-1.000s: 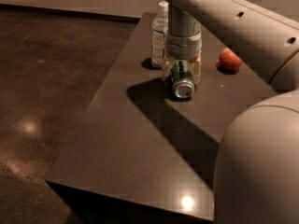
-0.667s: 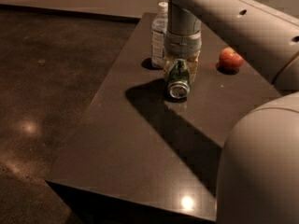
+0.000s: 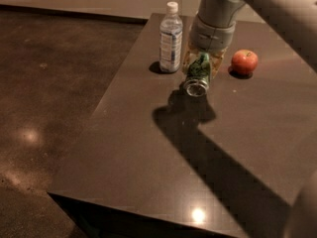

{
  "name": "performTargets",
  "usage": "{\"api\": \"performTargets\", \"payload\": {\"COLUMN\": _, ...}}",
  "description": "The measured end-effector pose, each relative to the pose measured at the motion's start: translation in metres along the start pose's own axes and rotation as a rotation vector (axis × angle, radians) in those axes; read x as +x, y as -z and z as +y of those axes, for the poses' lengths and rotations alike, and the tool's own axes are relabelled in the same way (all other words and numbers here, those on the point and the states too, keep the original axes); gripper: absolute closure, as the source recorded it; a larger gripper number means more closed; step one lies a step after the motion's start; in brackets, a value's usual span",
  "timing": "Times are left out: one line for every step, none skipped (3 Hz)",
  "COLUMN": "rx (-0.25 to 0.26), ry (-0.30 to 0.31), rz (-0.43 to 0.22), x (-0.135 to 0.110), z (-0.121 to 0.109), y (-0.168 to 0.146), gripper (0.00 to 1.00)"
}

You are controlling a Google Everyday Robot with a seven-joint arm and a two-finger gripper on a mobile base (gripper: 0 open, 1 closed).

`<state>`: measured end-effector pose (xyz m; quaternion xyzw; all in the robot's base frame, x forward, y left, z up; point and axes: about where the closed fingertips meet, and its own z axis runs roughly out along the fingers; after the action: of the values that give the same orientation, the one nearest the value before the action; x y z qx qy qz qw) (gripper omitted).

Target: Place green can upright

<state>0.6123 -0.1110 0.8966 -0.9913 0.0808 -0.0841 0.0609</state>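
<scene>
The green can [image 3: 199,72] is held tilted between my gripper's fingers, with its silver end [image 3: 194,87] pointing down toward me, just above the dark table [image 3: 148,152]. Its shadow falls on the table below it. My gripper [image 3: 202,66] comes down from the top of the view and is shut on the can's sides. The can is to the right of the clear water bottle [image 3: 171,38] and to the left of the apple [image 3: 244,62].
The water bottle stands upright close to the left of the gripper. The red apple lies to the right. The table's left edge [image 3: 101,108] drops to a dark floor. My arm fills the upper right corner.
The can has gone from lying on the table to being held tilted a little above it. The arm's large lower part has mostly left the lower right of the view.
</scene>
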Motion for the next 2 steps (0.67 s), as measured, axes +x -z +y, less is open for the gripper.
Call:
{"api": "performTargets", "payload": {"rx": 0.12, "ry": 0.036, "rz": 0.068, "x": 0.0, "z": 0.007, "y": 0.022, "gripper": 1.0}}
{"api": "performTargets", "payload": {"rx": 0.224, "ry": 0.108, "rz": 0.143, "x": -0.002, "z": 0.013, "y": 0.043, "gripper": 1.0}}
